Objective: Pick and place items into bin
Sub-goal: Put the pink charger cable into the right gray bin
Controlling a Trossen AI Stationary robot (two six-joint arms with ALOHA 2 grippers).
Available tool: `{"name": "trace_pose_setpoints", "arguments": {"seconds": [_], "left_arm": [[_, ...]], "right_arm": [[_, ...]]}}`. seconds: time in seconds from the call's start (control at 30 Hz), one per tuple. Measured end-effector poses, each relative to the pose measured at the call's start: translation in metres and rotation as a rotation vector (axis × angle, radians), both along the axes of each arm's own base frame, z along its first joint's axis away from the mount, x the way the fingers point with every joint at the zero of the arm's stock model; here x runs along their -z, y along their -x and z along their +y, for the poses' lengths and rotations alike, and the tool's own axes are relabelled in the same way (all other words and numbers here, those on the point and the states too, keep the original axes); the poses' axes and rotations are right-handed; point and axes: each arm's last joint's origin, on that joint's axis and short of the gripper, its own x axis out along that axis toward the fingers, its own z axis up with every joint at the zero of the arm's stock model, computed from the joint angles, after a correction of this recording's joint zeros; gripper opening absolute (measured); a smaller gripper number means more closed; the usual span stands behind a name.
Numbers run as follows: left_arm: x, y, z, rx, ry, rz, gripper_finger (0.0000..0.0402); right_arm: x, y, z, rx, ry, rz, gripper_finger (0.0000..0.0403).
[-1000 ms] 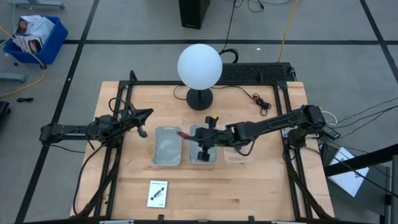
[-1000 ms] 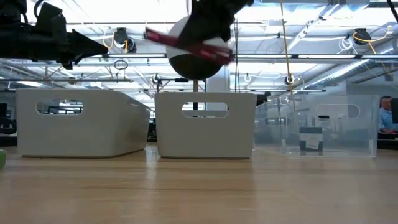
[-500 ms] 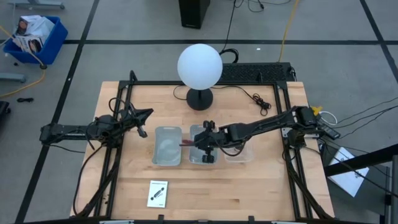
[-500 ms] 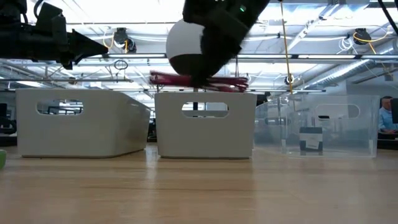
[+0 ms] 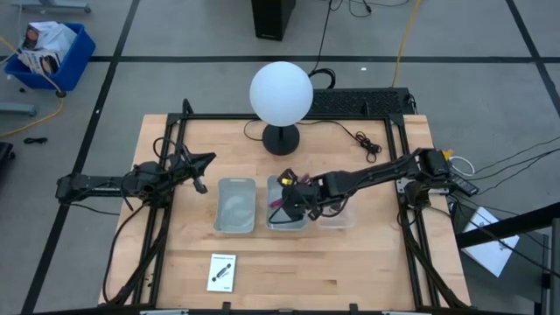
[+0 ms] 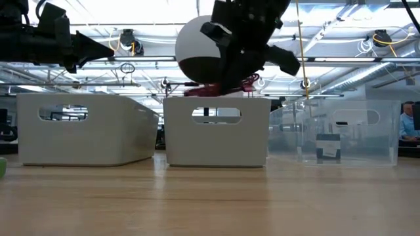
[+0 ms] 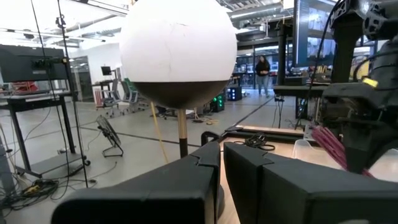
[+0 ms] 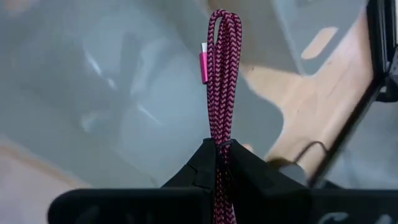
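Right gripper (image 5: 285, 203) hangs over the middle bin (image 5: 287, 226), its fingers pinched tight on the magenta and black cord bundle (image 8: 219, 93), which sticks out beyond the fingertips as a folded braided loop. In the low view the cord (image 6: 220, 89) sits just above that bin's rim, under the gripper. Its long axis runs straight on from the fingers, a pink plug near the far end. No writing on it can be read. Left gripper (image 5: 201, 171) waits beside the left bin (image 5: 234, 206), fingers nearly together. The white card (image 5: 223, 272) lies near the table's front edge.
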Motion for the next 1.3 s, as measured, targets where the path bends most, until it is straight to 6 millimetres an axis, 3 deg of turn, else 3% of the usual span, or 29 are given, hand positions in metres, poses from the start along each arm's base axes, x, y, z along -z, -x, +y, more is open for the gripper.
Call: {"name": "trace_pose_setpoints", "arguments": {"seconds": [0.13,0.6,0.97,1.3], "left_arm": [[0.001,0.0,0.0,-0.005,-0.022,0.026,0.0031],[0.002,0.0,0.0,-0.013,-0.062,0.053,0.0031],[0.002,0.0,0.0,-0.015,-0.066,0.056,0.0031],[0.002,0.0,0.0,-0.014,-0.065,0.054,0.0031]], "right_arm": [[0.001,0.002,0.003,-0.065,0.114,0.046,0.0015],[0.021,-0.009,0.008,-0.295,0.191,0.12,0.0015],[0.049,-0.019,0.004,-0.311,0.165,0.178,0.0015],[0.042,-0.027,0.002,-0.213,0.109,0.051,0.0022]]}}
